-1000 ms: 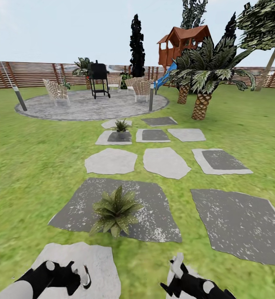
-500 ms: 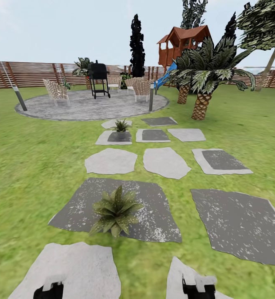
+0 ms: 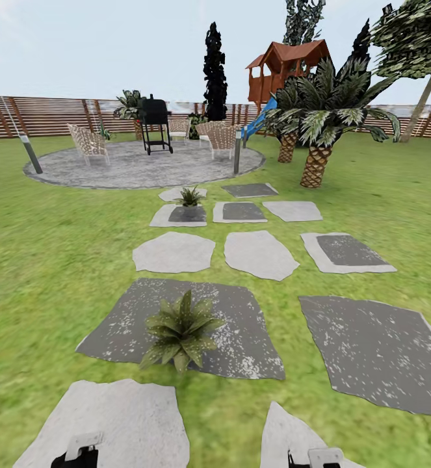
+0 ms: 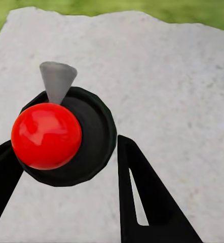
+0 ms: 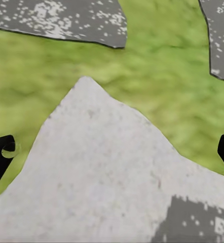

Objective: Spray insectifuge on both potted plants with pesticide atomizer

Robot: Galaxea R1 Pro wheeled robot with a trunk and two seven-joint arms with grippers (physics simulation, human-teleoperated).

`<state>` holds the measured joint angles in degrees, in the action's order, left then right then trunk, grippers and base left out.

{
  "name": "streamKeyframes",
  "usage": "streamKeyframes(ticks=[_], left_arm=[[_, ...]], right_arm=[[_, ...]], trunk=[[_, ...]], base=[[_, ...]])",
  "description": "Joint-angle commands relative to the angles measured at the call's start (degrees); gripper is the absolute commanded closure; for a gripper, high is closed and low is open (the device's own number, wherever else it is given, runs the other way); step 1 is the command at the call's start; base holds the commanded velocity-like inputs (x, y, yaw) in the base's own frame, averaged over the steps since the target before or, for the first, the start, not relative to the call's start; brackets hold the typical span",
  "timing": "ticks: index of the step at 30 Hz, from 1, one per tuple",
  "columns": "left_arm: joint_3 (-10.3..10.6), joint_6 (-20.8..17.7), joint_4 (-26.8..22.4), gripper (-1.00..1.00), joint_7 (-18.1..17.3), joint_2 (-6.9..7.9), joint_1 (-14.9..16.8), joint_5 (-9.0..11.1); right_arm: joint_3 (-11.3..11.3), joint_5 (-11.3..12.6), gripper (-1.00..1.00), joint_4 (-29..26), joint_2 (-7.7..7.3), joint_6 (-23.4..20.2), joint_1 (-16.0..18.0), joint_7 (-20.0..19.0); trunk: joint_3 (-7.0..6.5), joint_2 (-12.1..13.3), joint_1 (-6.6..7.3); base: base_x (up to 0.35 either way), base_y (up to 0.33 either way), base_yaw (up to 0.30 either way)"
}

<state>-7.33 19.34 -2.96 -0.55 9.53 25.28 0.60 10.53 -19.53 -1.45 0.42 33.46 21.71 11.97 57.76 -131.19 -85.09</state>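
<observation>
We are looking down the left gripper [image 4: 66, 147] at the pesticide atomizer [image 4: 66, 136]: a dark round body with a red ball and a grey cone-shaped nozzle. It is sitting between the two black fingers [image 4: 142, 197], which are lying against it on either side, so the hand seems to be gripping it. It is hanging over a pale stepping stone [image 4: 173, 76].

The right gripper [image 5: 115, 147] is spread wide, its fingertips showing at opposite edges of its wrist view. It is holding nothing, and another pale stone [image 5: 107, 172] and grass are lying below it.

From the head we are seeing the nearer potted plant [image 3: 179, 331] standing on a dark slab [image 3: 241, 331] just ahead, between the two arms. The farther potted plant [image 3: 190, 195] is sitting well beyond it on a smaller stone near the round patio [image 3: 143, 169]. A black grill [image 3: 155, 123] and wicker chairs [image 3: 88, 143] are standing on the patio. Palms [image 3: 319, 123], a wooden playhouse [image 3: 287, 65] and a slatted fence [image 3: 46, 117] are closing off the lawn [image 3: 46, 260].
</observation>
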Motion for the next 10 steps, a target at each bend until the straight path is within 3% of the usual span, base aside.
streamKeyframes(ticks=[1,10], left_arm=[[-0.2,0.2,0.1,1.0,-0.1,-0.04,0.0,0.0],[-0.1,0.3,0.0,1.0,-0.1,-0.12,0.1,-0.3]], right_arm=[[0.4,-0.6,-1.0,0.0,0.02,0.1,0.0,0.3],[0.4,-0.6,-1.0,0.0,0.02,0.1,-0.1,0.3]], trunk=[[0.05,0.0,0.01],[0.05,0.0,0.01]], base=[[0.0,0.0,0.0],[0.0,0.0,0.0]])
